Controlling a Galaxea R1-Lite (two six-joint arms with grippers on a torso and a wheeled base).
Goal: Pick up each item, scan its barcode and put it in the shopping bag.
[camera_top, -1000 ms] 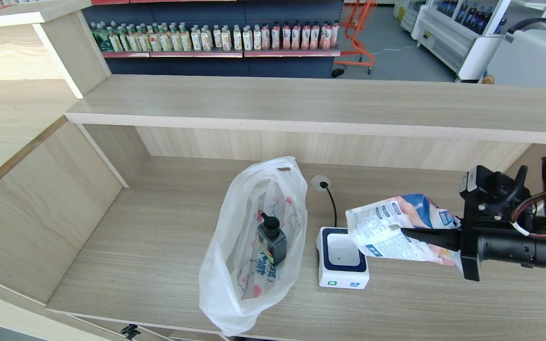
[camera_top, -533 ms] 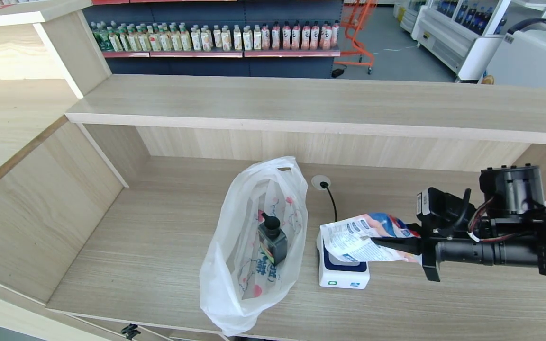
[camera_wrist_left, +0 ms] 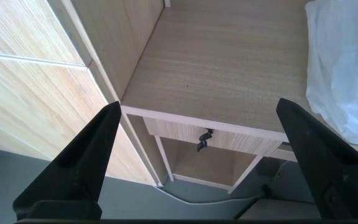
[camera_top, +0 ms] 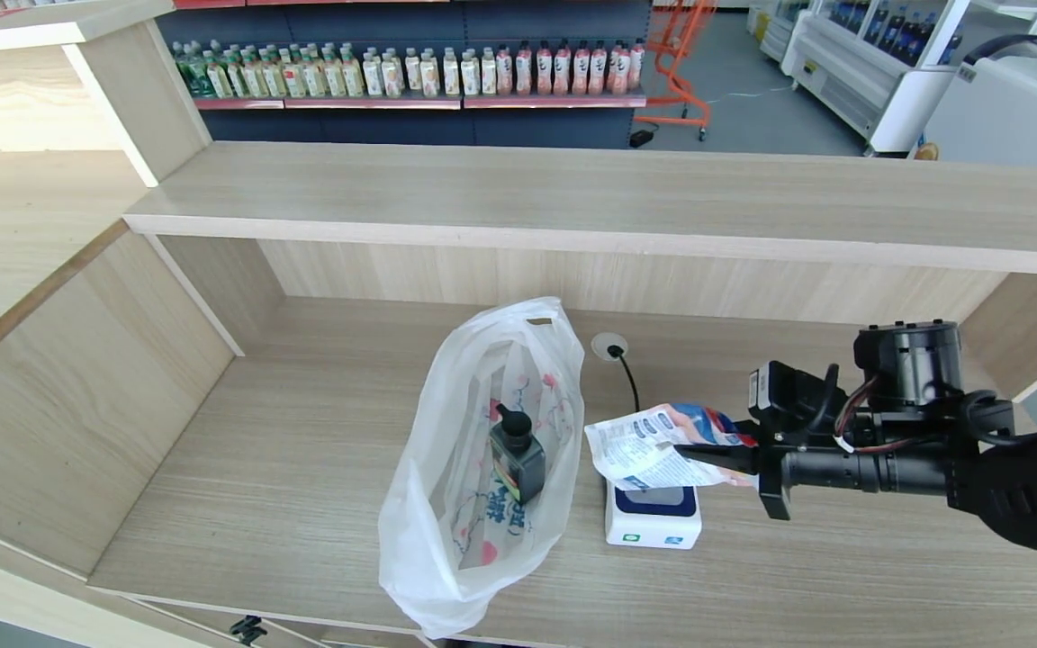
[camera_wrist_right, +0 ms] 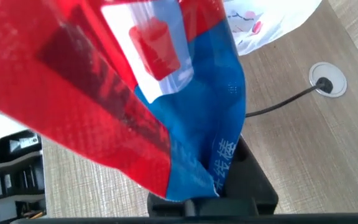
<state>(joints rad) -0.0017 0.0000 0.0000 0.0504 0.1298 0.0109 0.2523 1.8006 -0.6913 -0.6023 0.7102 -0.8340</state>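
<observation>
A: Head view, from the left. What's on the counter (camera_top: 284, 432), and how many of each?

B: One white plastic shopping bag (camera_top: 419, 531) lying with its mouth open. Inside is one dark pump bottle (camera_top: 516, 454), lying on pink-and-blue print. I can't tell if that print is the bag's or a packet's.

A: And right of the bag?

B: One round cable grommet (camera_top: 609, 346) at the back, with one black cable (camera_top: 632, 389) running forward to one barcode scanner (camera_top: 653, 522). The scanner is a white box with a dark blue top, just beside the bag.

A: The item being scanned?

B: One snack pouch (camera_top: 640, 441), held flat over the scanner's top. Its near face is white with small blue print, and the far end is blue and orange-pink. Up close in the right wrist view it is glossy red and blue (camera_wrist_right: 166, 93). I can't tell if it touches the scanner.

A: The claws?

B: Two. The right claw (camera_top: 688, 450) is clamped on the pouch's right end, its arm coming in from the right. The left claw (camera_wrist_left: 197, 102) has its two dark fingers spread wide with nothing between them. It is out beyond the counter's edge, near a corner of the bag (camera_wrist_left: 347, 74).
</observation>
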